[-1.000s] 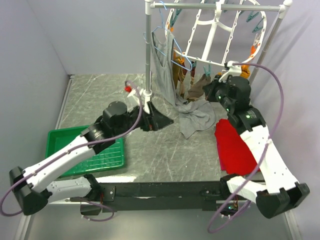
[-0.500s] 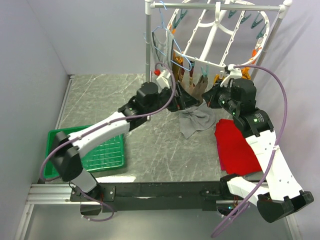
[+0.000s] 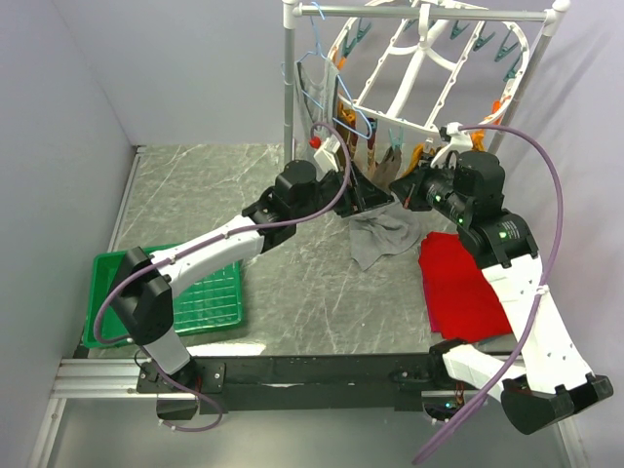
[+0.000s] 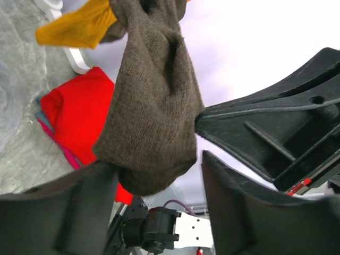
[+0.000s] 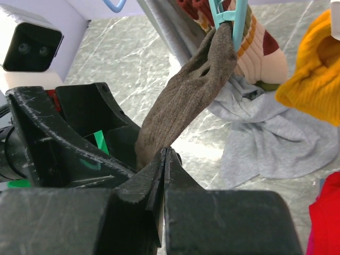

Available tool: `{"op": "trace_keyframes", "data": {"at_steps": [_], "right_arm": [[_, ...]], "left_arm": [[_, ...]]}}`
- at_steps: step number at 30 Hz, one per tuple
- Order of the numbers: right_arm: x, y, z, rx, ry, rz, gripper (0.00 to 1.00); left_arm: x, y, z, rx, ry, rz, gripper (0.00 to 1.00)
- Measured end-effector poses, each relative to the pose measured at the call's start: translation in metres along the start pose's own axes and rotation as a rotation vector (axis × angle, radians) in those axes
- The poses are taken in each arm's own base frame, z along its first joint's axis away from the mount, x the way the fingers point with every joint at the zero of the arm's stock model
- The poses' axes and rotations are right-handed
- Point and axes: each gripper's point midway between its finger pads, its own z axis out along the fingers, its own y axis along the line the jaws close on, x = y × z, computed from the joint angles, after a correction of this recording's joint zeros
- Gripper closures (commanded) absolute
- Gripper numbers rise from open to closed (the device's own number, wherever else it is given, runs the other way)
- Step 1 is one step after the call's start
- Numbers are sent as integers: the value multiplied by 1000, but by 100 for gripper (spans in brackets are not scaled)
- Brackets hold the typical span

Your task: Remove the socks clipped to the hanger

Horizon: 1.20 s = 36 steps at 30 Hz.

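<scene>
One brown sock (image 4: 151, 106) between parted left jaws (top view hides this); right jaws clenched

Grey marble-patterned tabletop (image 3: 195, 185), enclosed by pale lavender walls (image 3: 175, 68). Green plastic tray with a gridded floor (image 3: 210, 307) lies at the near left corner. Flat red cloth (image 3: 458, 292) lies at the right side of the tabletop. Crumpled grey tank top (image 3: 385, 239) is heaped on the tabletop just left of the red cloth, its edge not quite touching it. Thin blue wire hanger (image 3: 353, 119) hangs from a horizontal metal rail with white joints (image 3: 419, 14), carried at its left end by an upright metal pole (image 3: 289, 97).
</scene>
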Motion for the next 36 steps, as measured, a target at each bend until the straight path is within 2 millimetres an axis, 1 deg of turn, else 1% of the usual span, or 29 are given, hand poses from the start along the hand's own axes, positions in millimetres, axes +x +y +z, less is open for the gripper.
{"op": "trace_keyframes", "data": {"at_steps": [1,2,3,4,5,7,8,9,11,13,14,18,20,22,25,27,30,33,36], "right_arm": [[0,1,0,-3,1,2,100],[0,1,0,-7,2,4,100],[0,2,0,-9,4,5,100],[0,3,-1,-10,6,7,100],[0,3,-2,-9,9,9,100],[-5,5,-4,-7,10,9,88],[-8,6,-5,-5,7,9,71],[-11,6,-7,0,3,10,60],[-19,7,-8,13,-8,10,43],[-29,5,-9,44,-18,2,38],[-36,4,-9,57,-27,-4,31],[-71,-3,-2,148,-60,-41,31],[-85,-6,6,180,-71,-58,31],[-92,-10,16,208,-66,-74,31],[-94,-16,31,234,-42,-81,32],[-89,-20,41,250,-15,-80,33],[-80,-26,52,270,22,-80,34],[-76,-28,57,285,35,-82,34],[-75,-27,58,290,31,-86,35]], "left_arm": [[0,-1,0,5,2,4,55],[-1,-3,1,8,2,1,63],[-2,-5,1,13,1,3,82],[-4,-8,3,21,0,7,91],[-6,-11,4,28,-2,13,93],[-9,-14,4,34,-4,16,96],[-10,-14,4,34,-4,19,98],[-10,-15,4,36,-3,19,99],[-10,-14,3,32,-1,18,99],[-8,-11,3,22,4,14,99],[-7,-10,3,16,8,12,99],[-6,-8,3,8,15,9,99],[-6,-8,3,8,15,8,99],[-6,-8,3,7,16,8,99],[-5,-7,3,4,18,6,99],[-5,-6,2,2,20,5,99],[-4,-6,2,2,25,2,99],[-3,-6,2,1,29,1,99],[-2,-5,2,-2,31,0,99]]}}
